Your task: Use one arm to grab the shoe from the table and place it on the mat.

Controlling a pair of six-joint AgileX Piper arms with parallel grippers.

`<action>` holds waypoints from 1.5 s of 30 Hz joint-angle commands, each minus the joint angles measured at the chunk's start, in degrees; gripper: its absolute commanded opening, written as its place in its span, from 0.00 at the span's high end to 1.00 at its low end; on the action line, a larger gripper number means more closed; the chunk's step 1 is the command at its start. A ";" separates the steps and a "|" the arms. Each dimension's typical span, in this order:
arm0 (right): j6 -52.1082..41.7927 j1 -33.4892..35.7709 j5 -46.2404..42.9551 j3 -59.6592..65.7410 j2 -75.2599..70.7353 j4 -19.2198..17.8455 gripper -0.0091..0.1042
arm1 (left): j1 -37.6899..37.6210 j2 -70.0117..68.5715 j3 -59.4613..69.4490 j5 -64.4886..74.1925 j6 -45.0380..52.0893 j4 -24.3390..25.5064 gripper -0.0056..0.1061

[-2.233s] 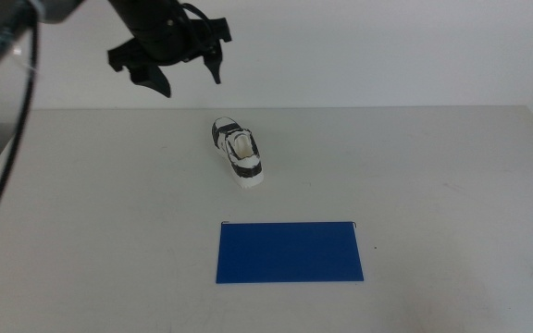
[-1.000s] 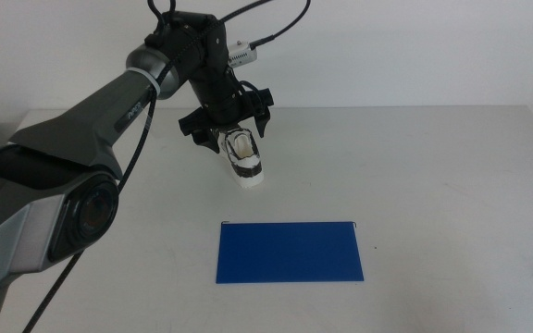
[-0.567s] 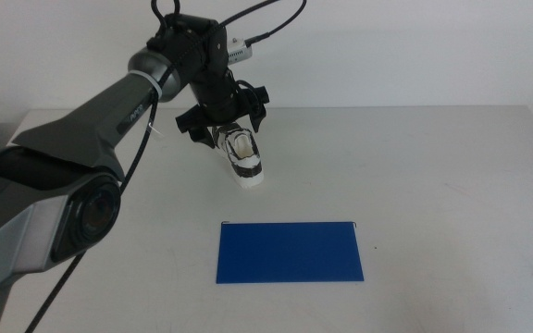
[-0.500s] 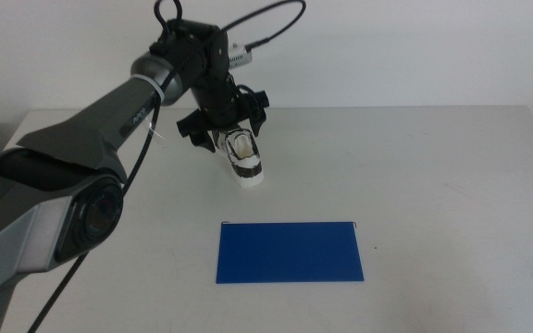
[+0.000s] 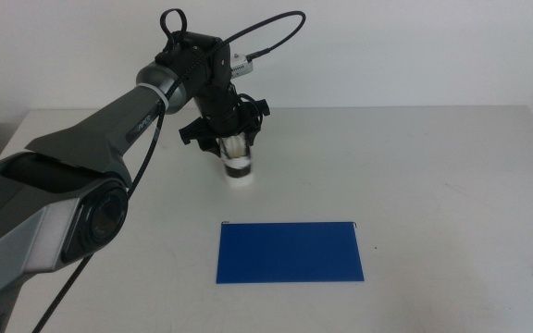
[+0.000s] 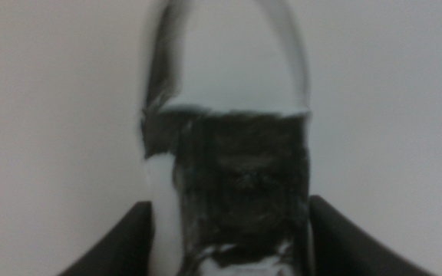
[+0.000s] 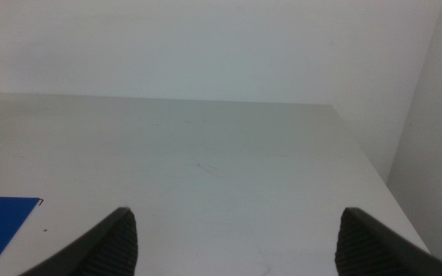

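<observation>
Shoe (image 5: 237, 165) sits pinched by the left gripper (image 5: 222, 139), behind the blue mat (image 5: 290, 252); right gripper (image 7: 236, 238) is spread.

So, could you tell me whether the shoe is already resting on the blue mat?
No, the shoe sits on the table behind the mat.

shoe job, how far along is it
Done: the left gripper has reached the shoe on the table, with a dark jaw on each side of it in the left wrist view. In hand: the grasp itself; the shoe looks gripped, though a lift isn't evident. Left: carrying it to the blue mat, which lies bare. The right gripper waits open, off to the side.
</observation>
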 commanded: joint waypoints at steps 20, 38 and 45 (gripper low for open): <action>-0.72 -0.27 -4.55 -0.54 -1.16 -0.49 0.33 | -3.92 -11.80 -1.48 6.02 -6.27 10.63 0.86; -0.72 -0.27 -4.55 -0.54 -1.16 -0.49 0.33 | -14.59 -20.78 2.97 13.93 -13.22 17.90 0.86; -0.72 -0.27 -4.55 -0.54 -1.16 -0.49 0.33 | -17.20 -28.06 13.40 12.58 -16.61 19.50 0.86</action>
